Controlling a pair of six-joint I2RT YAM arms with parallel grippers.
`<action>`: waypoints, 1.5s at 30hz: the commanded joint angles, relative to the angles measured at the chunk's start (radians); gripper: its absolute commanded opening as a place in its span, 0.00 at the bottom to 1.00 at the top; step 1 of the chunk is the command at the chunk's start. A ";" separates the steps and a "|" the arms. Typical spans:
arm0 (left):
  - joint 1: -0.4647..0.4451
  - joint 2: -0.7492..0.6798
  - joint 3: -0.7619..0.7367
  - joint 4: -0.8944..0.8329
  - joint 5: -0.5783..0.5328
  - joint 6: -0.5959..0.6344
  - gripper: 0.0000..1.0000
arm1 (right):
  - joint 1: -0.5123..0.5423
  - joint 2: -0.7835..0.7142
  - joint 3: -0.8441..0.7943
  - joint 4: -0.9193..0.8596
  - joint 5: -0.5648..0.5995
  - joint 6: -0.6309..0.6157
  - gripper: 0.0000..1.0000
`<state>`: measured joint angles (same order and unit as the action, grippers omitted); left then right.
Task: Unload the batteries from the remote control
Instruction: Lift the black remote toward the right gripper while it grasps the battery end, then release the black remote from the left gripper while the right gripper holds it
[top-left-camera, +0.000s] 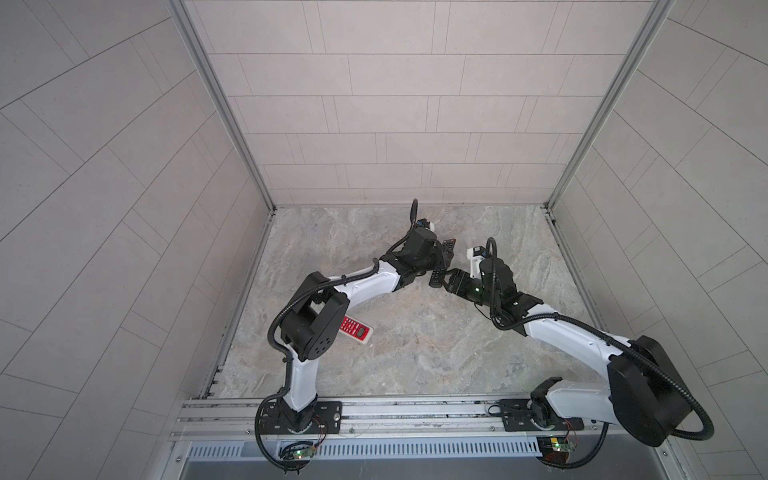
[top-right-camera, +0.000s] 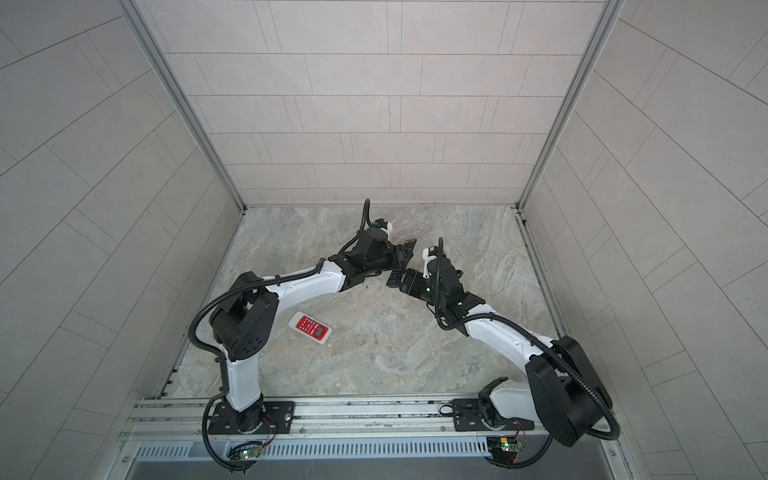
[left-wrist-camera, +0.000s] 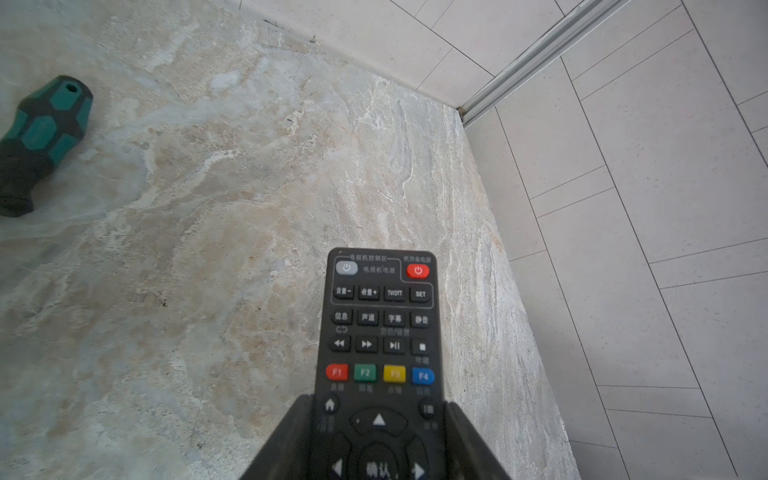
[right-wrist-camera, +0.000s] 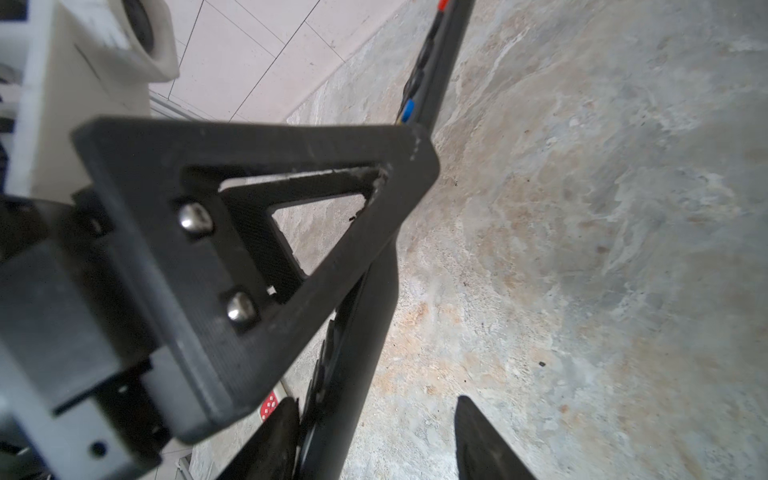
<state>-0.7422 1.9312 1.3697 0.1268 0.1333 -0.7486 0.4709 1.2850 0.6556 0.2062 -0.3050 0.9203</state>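
Left hand (left-wrist-camera: 378, 409) clamped on slim black colour-buttoned remote (left-wrist-camera: 378, 324); right hand (right-wrist-camera: 376, 403) apart around it.

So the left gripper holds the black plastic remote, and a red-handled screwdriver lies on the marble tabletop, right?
The screwdriver handle is green and black, not red, as the left wrist view shows. The left gripper does hold the black plastic remote.

The table (left-wrist-camera: 199, 257) looks like matt stone, veined grey and beige. The black remote (left-wrist-camera: 376, 324) is matt plastic with rubbery-looking buttons (left-wrist-camera: 366, 345). The left claw (left-wrist-camera: 378, 444) is coarse matt black plastic with shiny metal screws (right-wrist-camera: 195, 218). The screwdriver handle (left-wrist-camera: 43, 133) looks smooth.
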 joint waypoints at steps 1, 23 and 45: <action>-0.004 -0.056 -0.010 0.046 -0.015 -0.024 0.33 | 0.007 0.021 0.020 0.044 0.013 0.024 0.59; 0.010 -0.093 -0.017 0.011 -0.019 -0.006 0.67 | 0.013 0.077 0.117 -0.019 -0.054 -0.149 0.24; 0.245 -0.311 0.220 -0.686 0.039 -0.033 0.86 | 0.191 0.183 0.322 -0.308 0.406 -1.043 0.22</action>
<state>-0.5091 1.6302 1.5776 -0.4572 0.1398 -0.6857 0.6220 1.4490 0.9482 -0.0998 -0.0738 0.0471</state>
